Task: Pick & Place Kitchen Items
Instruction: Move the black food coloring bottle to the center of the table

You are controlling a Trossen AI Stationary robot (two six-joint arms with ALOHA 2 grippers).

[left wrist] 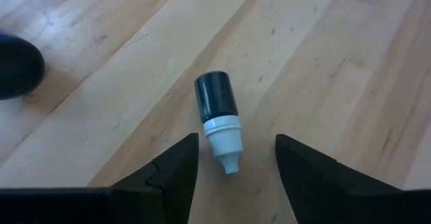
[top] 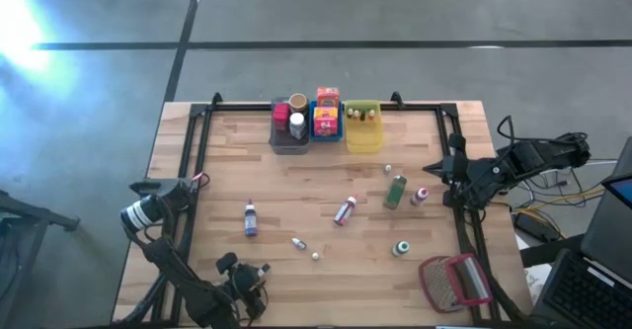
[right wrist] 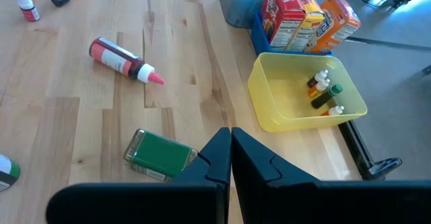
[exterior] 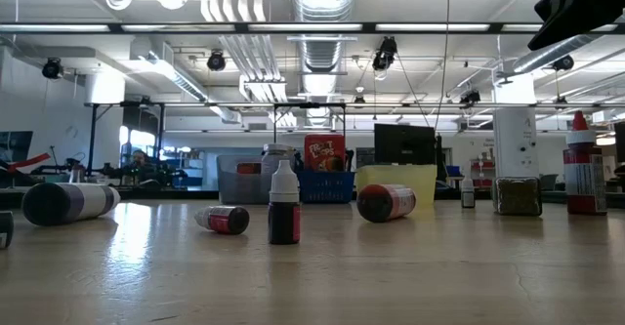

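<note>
At the table's near edge the left gripper (left wrist: 232, 167) hangs low with its fingers half apart, straddling the white nozzle of a small dark dropper bottle (left wrist: 219, 116) that lies on its side; nothing is gripped yet, so this pick looks only begun. Much is left: a purple-labelled bottle (top: 250, 219), a red bottle with a pink tip (top: 345, 210), a green jar (top: 396, 191) and a green-capped bottle (top: 401, 248) lie loose on the pale wooden table (top: 227, 151). The right gripper (right wrist: 229, 150) waits at the right edge, fingers pressed together and empty. At the far edge the sorting is partly done: tiny bottles in the yellow bin (right wrist: 273, 113), boxes in the blue bin (top: 326, 131), jars in the grey bin (top: 288, 143). Beyond is an open hall with ceiling ducts and strip lights.
</note>
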